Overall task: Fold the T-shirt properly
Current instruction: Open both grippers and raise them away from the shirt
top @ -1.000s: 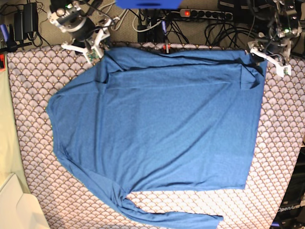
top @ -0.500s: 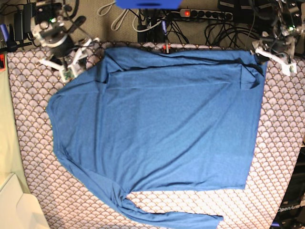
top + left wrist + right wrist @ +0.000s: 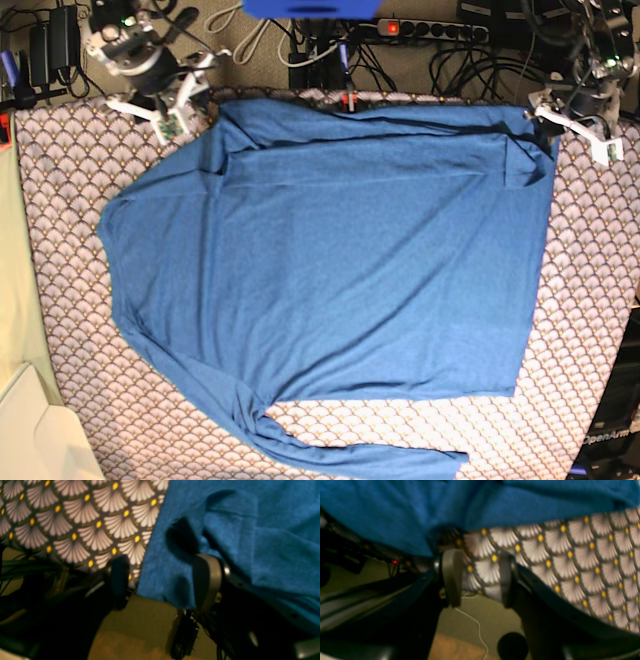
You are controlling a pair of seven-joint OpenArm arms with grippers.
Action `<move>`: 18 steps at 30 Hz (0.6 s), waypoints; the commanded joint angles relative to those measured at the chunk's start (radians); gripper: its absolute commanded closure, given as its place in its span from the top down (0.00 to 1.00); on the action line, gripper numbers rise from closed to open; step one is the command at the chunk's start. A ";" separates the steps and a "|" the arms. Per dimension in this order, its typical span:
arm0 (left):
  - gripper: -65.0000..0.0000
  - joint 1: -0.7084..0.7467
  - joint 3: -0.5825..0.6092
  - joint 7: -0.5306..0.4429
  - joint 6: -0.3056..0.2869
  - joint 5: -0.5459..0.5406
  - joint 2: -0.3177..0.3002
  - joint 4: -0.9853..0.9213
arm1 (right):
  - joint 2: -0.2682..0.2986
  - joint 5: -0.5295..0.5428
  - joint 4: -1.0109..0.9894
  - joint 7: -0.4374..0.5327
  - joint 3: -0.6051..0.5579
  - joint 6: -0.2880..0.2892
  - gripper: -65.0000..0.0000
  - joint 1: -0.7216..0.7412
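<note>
The blue T-shirt [image 3: 340, 260] lies spread flat on the scallop-patterned cloth [image 3: 60, 200], with one long sleeve trailing along the near edge. In the base view my left gripper [image 3: 578, 128] hovers at the shirt's far right corner. Its wrist view shows it [image 3: 163, 580] open, the fingers [image 3: 207, 580] straddling the hanging edge of the shirt [image 3: 250, 542]. My right gripper [image 3: 165, 112] is at the far left, just off the shirt's shoulder. There it [image 3: 479, 578] stands open over patterned cloth [image 3: 570, 555], with the shirt's edge [image 3: 395, 510] just beside it.
Beyond the table's far edge lie a power strip [image 3: 425, 30] and tangled cables [image 3: 480, 70]. A pale beige surface [image 3: 20, 300] and a white box [image 3: 35, 430] border the left side. Dark equipment [image 3: 615, 420] stands at the lower right.
My right gripper swung left away from the shirt's shoulder, then came partway back toward it. The left gripper shifted only slightly. The shirt has not moved.
</note>
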 commanded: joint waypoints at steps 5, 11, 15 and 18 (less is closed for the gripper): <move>0.60 0.003 -0.006 -0.016 0.002 -0.001 -0.016 0.014 | -0.028 0.006 0.022 0.018 -0.004 -0.002 0.39 -0.027; 0.60 0.003 0.017 -0.016 0.002 -0.001 -0.016 0.013 | -0.048 0.006 0.022 0.009 -0.006 -0.001 0.39 -0.029; 0.60 -0.001 0.017 -0.016 0.002 -0.001 -0.015 -0.014 | -0.048 0.006 0.022 0.009 -0.049 -0.001 0.39 -0.041; 0.60 -0.001 0.017 -0.016 0.002 -0.001 -0.013 -0.033 | -0.048 0.006 0.021 0.009 -0.059 -0.001 0.39 -0.041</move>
